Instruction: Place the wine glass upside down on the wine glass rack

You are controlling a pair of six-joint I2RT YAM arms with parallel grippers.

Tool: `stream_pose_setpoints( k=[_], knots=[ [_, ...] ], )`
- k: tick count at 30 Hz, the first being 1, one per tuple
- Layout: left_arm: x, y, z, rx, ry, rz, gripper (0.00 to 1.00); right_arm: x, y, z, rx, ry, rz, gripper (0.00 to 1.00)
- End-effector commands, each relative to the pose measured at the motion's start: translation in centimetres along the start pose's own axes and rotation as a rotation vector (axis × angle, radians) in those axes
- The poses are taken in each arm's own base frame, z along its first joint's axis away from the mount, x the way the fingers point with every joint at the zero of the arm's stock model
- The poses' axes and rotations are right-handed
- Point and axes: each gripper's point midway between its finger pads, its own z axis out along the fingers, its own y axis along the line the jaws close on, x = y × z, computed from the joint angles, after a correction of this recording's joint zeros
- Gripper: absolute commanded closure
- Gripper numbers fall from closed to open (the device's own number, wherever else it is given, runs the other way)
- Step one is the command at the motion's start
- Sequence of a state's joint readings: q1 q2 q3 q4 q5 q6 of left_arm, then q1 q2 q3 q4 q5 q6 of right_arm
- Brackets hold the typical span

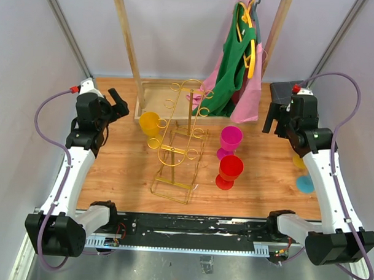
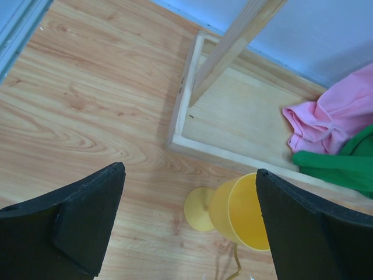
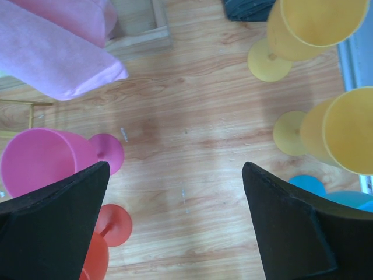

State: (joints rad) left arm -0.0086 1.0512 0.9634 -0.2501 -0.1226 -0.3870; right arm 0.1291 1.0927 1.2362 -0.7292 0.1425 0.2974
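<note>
- Room: pale walls (image 1: 30, 48) on three sides, with grey metal posts in the back corners.
- Surface: wood-grain table (image 1: 112, 168), light brown; a black rail (image 1: 190, 229) runs along its near edge between the arm bases.
- Left gripper (image 1: 117, 104) (image 2: 189, 172): raised over the back-left of the table, jaws spread wide, nothing between them.
- Yellow wine glass (image 1: 149, 122) (image 2: 242, 210): upright on the table, just left of the rack; cannot tell whether it touches the wire.
- Wooden clothes rail frame (image 1: 132, 46): stands at the back, its tray base (image 2: 245, 116) flat on the table.
- Wine glass rack (image 1: 178, 139): gold wire, mid-table, rectangular base toward the near edge, curled loops around the oval top frame.
- Green garment (image 1: 229, 74) and pink garment (image 1: 250, 99): hang from the right end of the frame, hems reaching the tray.
- Magenta wine glass (image 1: 230, 139) (image 3: 41, 160) and red wine glass (image 1: 231, 169): upright, right of the rack, red nearer the arms.
- Right gripper (image 1: 270, 124) (image 3: 175, 169): raised over the back-right, jaws wide, empty.
- Far right edge: two more yellow glasses (image 3: 303, 35) and a blue glass (image 1: 305, 184), close together.
</note>
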Motion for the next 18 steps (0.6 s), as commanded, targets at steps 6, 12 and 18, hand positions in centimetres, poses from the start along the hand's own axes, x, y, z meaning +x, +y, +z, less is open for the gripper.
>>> stream_pose_setpoints(
  k=[6, 12, 18],
  knots=[
    [-0.6, -0.9, -0.6, 0.035, 0.009, -0.031, 0.02, -4.2, -3.8, -0.3, 0.208, 0.051, -0.038, 0.08],
    [-0.2, -1.3, -0.8, 0.057, 0.030, -0.041, 0.03, -4.9, -5.4, 2.5, 0.240, 0.134, 0.029, 0.16],
    [0.2, -1.8, -1.0, 0.085, 0.043, -0.057, 0.04, -5.0, -5.9, 6.0, 0.270, 0.196, 0.047, 0.22]
  ],
)
